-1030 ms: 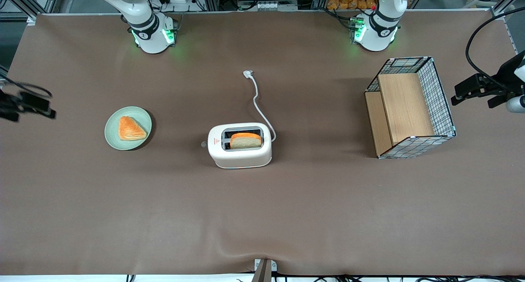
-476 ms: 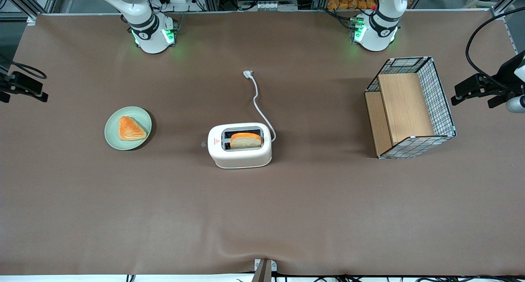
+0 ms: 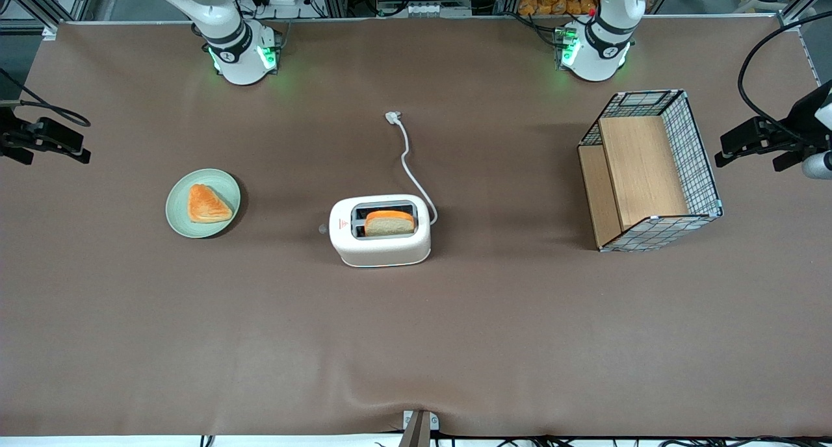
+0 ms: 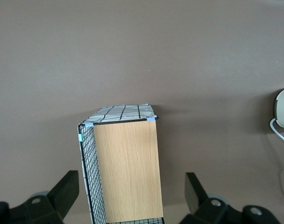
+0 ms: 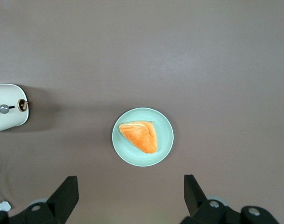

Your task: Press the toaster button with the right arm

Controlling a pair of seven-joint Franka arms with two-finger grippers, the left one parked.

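Note:
The white toaster (image 3: 380, 239) stands mid-table with a slice of bread (image 3: 389, 222) in one slot. Its small grey button (image 3: 322, 228) sticks out of the narrow end that faces the working arm's end of the table. The right wrist view shows that end of the toaster (image 5: 11, 119) with the button (image 5: 3, 109) on it. My right gripper (image 3: 68, 141) hovers at the working arm's edge of the table, well apart from the toaster and somewhat farther from the front camera. It (image 5: 130, 183) is open and holds nothing.
A green plate (image 3: 179, 216) with an orange pastry (image 3: 207, 204) lies between the gripper and the toaster; the plate (image 5: 165, 140) is below the wrist camera. The toaster's white cord (image 3: 408, 161) trails away from the front camera. A wire-and-wood basket (image 3: 650, 171) sits toward the parked arm's end.
The right gripper has moved away from the front camera and lately a little toward the toaster. Toaster, plate and basket have not moved.

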